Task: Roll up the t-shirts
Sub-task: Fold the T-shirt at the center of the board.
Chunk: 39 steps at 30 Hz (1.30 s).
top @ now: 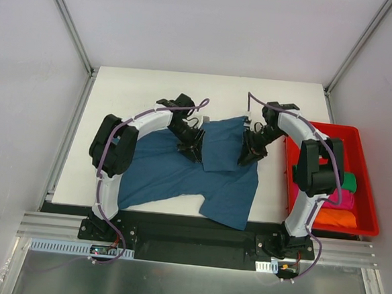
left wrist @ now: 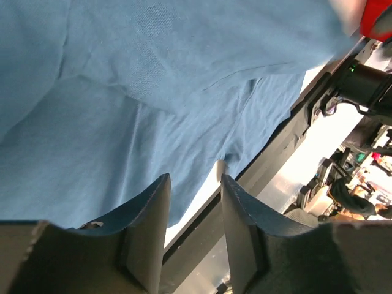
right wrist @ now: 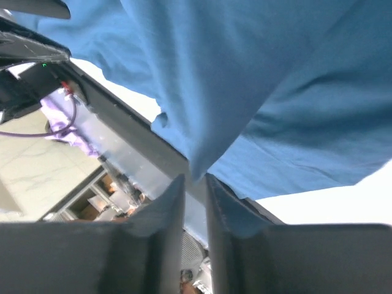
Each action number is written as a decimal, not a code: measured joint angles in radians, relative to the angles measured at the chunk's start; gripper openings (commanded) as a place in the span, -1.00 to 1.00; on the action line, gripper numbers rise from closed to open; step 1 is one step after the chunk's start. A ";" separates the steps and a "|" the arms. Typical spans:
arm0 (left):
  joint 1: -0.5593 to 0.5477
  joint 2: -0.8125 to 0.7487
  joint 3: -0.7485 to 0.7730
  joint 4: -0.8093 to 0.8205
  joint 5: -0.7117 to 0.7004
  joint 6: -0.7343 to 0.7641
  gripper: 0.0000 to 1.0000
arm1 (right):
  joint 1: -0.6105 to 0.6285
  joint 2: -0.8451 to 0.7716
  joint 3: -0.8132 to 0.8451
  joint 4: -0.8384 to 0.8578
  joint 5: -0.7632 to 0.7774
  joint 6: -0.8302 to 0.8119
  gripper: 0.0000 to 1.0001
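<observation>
A dark teal-blue t-shirt [top: 174, 176] lies spread on the white table [top: 146, 90], with a flap [top: 223, 145] folded over its upper right part. My left gripper [top: 194, 149] sits at the flap's left edge and my right gripper [top: 248, 154] at its right edge. In the left wrist view the left gripper [left wrist: 196, 179] stands open above the cloth [left wrist: 122, 122], with nothing between its fingers. Seen from the right wrist, the right gripper [right wrist: 196, 179] is slightly open, and a corner of the cloth [right wrist: 245, 73] hangs at its fingertips. Green [top: 350, 181], magenta [top: 336, 198] and orange [top: 339, 217] t-shirts lie in the tray.
A red plastic tray [top: 332, 127] stands at the table's right edge, beside the right arm. Grey walls with metal frame bars enclose the table on three sides. The shirt's lower hem reaches the table's near edge by the arm bases.
</observation>
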<state>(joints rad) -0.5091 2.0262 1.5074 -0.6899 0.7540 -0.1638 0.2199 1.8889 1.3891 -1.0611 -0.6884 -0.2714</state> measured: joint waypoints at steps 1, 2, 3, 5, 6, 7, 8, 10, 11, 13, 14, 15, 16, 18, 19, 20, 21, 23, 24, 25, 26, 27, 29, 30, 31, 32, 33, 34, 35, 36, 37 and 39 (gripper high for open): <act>0.004 0.000 0.001 -0.006 0.002 0.003 -0.23 | -0.003 0.007 0.029 -0.014 0.010 -0.011 -0.37; 0.009 -0.001 0.003 -0.009 0.003 0.008 -0.24 | -0.007 0.021 0.074 -0.030 0.015 -0.027 -0.35; 0.023 -0.004 0.003 -0.011 0.004 0.019 -0.24 | -0.013 0.037 0.125 -0.035 0.018 -0.045 -0.35; 0.060 -0.020 0.003 -0.026 -0.006 0.045 -0.25 | -0.028 0.074 0.245 -0.051 0.022 -0.079 -0.32; 0.081 -0.032 0.003 -0.034 -0.014 0.055 -0.26 | -0.035 0.092 0.302 -0.048 0.026 -0.097 -0.31; 0.111 -0.049 0.003 -0.043 -0.032 0.072 -0.27 | -0.040 0.108 0.357 -0.043 0.035 -0.115 -0.31; 0.145 -0.071 0.003 -0.055 -0.053 0.092 -0.31 | -0.044 0.124 0.407 -0.045 0.048 -0.132 -0.31; 0.213 -0.114 0.003 -0.069 -0.103 0.134 -0.38 | -0.048 0.163 0.506 -0.034 0.092 -0.165 -0.32; 0.245 -0.132 0.003 -0.072 -0.136 0.158 -0.51 | -0.046 0.186 0.551 -0.029 0.124 -0.182 -0.44; 0.308 -0.159 0.001 -0.077 -0.203 0.203 -0.68 | -0.043 0.237 0.636 -0.012 0.180 -0.216 -0.58; 0.336 -0.167 -0.002 -0.079 -0.236 0.226 -0.83 | -0.040 0.270 0.677 0.002 0.213 -0.233 -0.68; 0.355 -0.169 -0.005 -0.080 -0.264 0.244 -0.89 | -0.038 0.308 0.724 0.002 0.241 -0.245 -0.72; 0.379 -0.169 -0.013 -0.079 -0.299 0.273 -0.93 | -0.037 0.354 0.773 0.018 0.271 -0.258 -0.76; 0.412 -0.169 -0.033 -0.080 -0.345 0.312 -1.00 | -0.033 0.420 0.828 0.038 0.309 -0.276 -0.84; 0.430 -0.169 -0.049 -0.085 -0.373 0.336 -1.00 | -0.032 0.455 0.854 0.044 0.325 -0.287 -0.85; 0.445 -0.169 -0.058 -0.089 -0.391 0.346 -1.00 | -0.031 0.479 0.867 0.053 0.337 -0.294 -0.85; 0.460 -0.168 -0.068 -0.092 -0.412 0.363 -1.00 | -0.029 0.504 0.877 0.062 0.350 -0.303 -0.85; 0.486 -0.168 -0.084 -0.099 -0.446 0.387 -1.00 | -0.023 0.542 0.883 0.070 0.375 -0.319 -0.87; 0.496 -0.168 -0.090 -0.101 -0.468 0.397 -1.00 | -0.017 0.555 0.883 0.072 0.391 -0.325 -0.87; 0.504 -0.167 -0.097 -0.101 -0.491 0.409 -1.00 | -0.011 0.567 0.885 0.073 0.403 -0.333 -0.88; 0.509 -0.165 -0.104 -0.103 -0.511 0.418 -1.00 | -0.003 0.580 0.893 0.074 0.420 -0.342 -0.89; 0.512 -0.161 -0.109 -0.103 -0.529 0.426 -1.00 | 0.004 0.590 0.899 0.079 0.432 -0.349 -0.90; 0.517 -0.143 -0.115 -0.103 -0.558 0.445 -1.00 | 0.023 0.607 0.909 0.092 0.469 -0.372 -0.93; 0.517 -0.127 -0.116 -0.101 -0.573 0.453 -1.00 | 0.033 0.611 0.911 0.098 0.487 -0.385 -0.95; 0.517 -0.105 -0.114 -0.100 -0.586 0.462 -1.00 | 0.043 0.613 0.909 0.107 0.507 -0.399 -0.99; 0.517 -0.080 -0.109 -0.100 -0.598 0.468 -1.00 | 0.051 0.613 0.903 0.117 0.526 -0.415 -0.99; 0.517 -0.048 -0.099 -0.103 -0.611 0.473 -1.00 | 0.059 0.613 0.895 0.129 0.546 -0.430 -0.99; 0.517 -0.014 -0.081 -0.110 -0.623 0.478 -1.00 | 0.066 0.612 0.883 0.145 0.567 -0.442 -0.99; 0.517 0.011 -0.042 -0.134 -0.629 0.487 -1.00 | 0.072 0.604 0.871 0.154 0.585 -0.453 -0.99; 0.517 0.027 -0.017 -0.139 -0.637 0.493 -1.00 | 0.077 0.598 0.860 0.166 0.606 -0.463 -0.99; 0.517 0.051 0.022 -0.147 -0.647 0.500 -1.00 | 0.079 0.597 0.856 0.174 0.622 -0.469 -0.99; 0.517 0.110 0.116 -0.167 -0.663 0.517 -1.00 | 0.080 0.597 0.855 0.191 0.660 -0.480 -0.99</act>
<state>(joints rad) 0.0082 2.1361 1.6234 -0.8570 0.0914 0.3534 0.3004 2.4863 2.2436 -0.8703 -0.0288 -0.7517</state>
